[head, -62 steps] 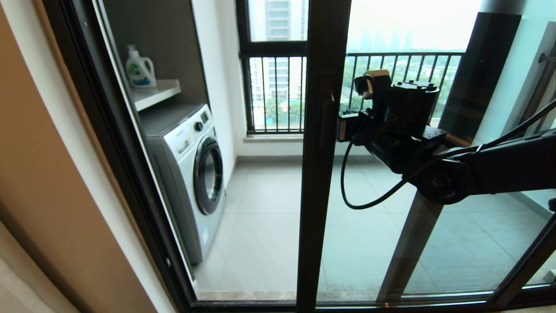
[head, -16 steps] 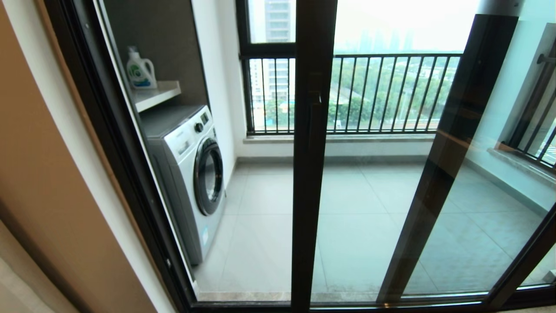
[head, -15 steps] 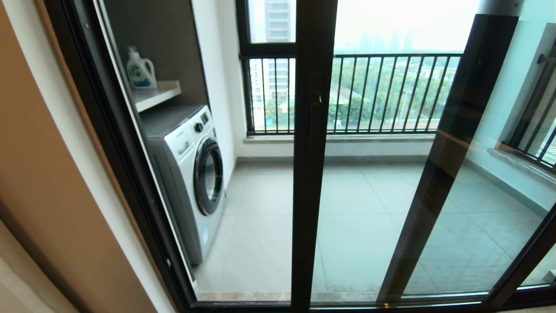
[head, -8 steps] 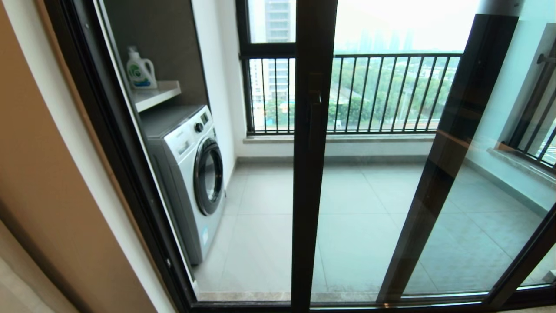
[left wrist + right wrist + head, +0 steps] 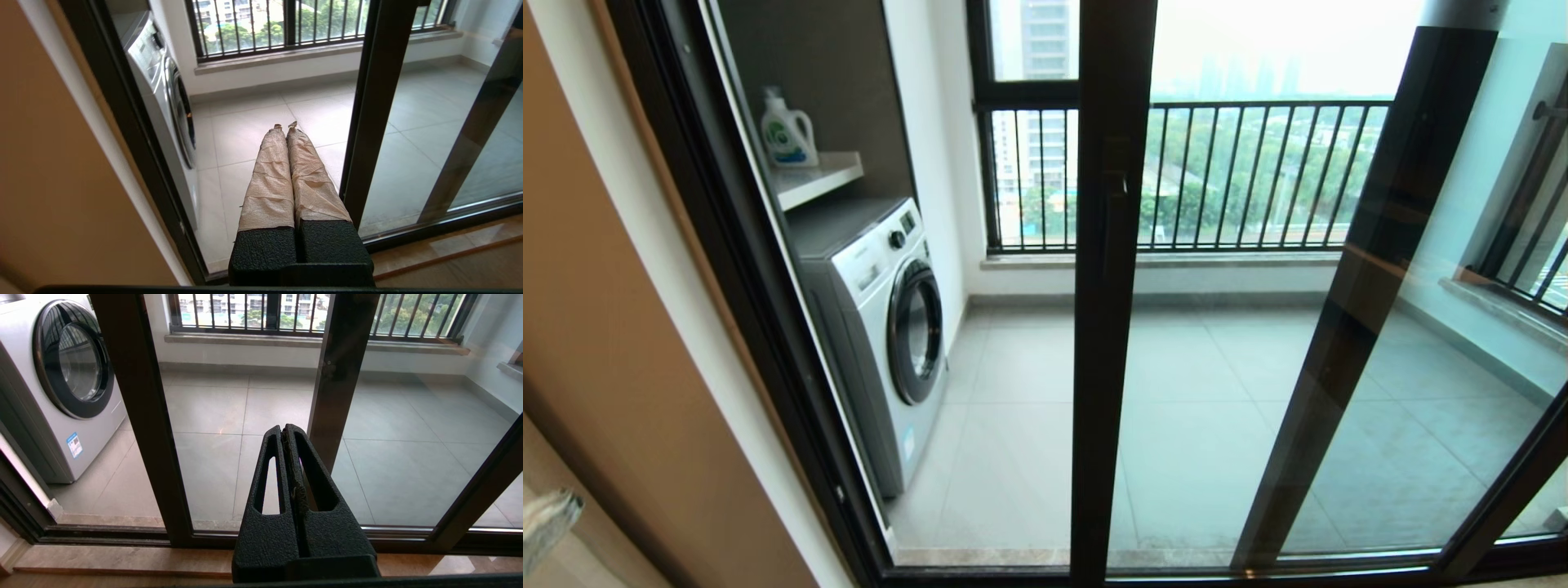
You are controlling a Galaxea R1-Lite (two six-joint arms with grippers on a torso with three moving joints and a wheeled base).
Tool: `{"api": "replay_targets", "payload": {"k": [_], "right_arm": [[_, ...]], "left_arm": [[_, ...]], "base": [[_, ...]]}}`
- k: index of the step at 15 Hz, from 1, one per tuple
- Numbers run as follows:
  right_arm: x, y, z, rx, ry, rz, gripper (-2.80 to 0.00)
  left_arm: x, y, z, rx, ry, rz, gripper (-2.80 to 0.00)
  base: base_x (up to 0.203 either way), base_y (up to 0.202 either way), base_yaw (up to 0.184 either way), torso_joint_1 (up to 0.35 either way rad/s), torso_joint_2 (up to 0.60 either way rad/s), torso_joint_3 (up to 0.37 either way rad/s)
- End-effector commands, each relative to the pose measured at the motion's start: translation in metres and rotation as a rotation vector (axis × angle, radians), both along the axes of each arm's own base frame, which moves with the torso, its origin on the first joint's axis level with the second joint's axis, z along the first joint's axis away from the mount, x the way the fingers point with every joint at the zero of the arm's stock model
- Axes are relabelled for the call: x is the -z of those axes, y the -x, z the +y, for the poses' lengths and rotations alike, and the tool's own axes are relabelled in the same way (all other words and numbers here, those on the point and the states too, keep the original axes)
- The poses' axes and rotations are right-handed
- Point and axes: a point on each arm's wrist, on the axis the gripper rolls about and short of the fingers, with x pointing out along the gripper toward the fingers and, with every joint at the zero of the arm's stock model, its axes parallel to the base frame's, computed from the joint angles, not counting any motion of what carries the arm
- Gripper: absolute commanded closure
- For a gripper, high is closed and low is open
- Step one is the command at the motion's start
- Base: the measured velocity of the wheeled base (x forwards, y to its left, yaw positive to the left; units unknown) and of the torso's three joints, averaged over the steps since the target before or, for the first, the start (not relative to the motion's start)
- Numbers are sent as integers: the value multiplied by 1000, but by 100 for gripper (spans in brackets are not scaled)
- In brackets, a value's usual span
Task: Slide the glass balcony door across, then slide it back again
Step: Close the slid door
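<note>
Left wrist view: the tape-wrapped left gripper (image 5: 285,126) is hanging low with its fingers pressed together, holding nothing.
Just to its right the tall glass balcony door in a dark brown frame (image 5: 378,81) is standing upright, partway across. The black right gripper (image 5: 284,435) is also squeezed closed and empty, pointing at the door's glass low down. The left arm looks nearer the door's edge.

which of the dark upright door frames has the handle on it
The glass balcony door's middle stile carries the slim dark handle. The slanted upright to its right shows none, nor does the outer frame by the washing machine.
</note>
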Motion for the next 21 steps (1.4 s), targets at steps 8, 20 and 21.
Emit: {"api": "replay_targets", "payload": {"k": [8,20,21], "right_arm": [[3,-1,0,0,0,14,0],[3,-1,0,0,0,13,0],[3,-1,0,-1,0,13,0]], "left_arm": [[-74,-264,-19,125,88,-74,0],[-90,-337,-156,239,167,-112,0],[-92,-330,-166,269,172,-111,0]], "base": [[0,0,0,0,0,0],[0,0,0,0,0,0],[0,0,0,0,0,0]]}}
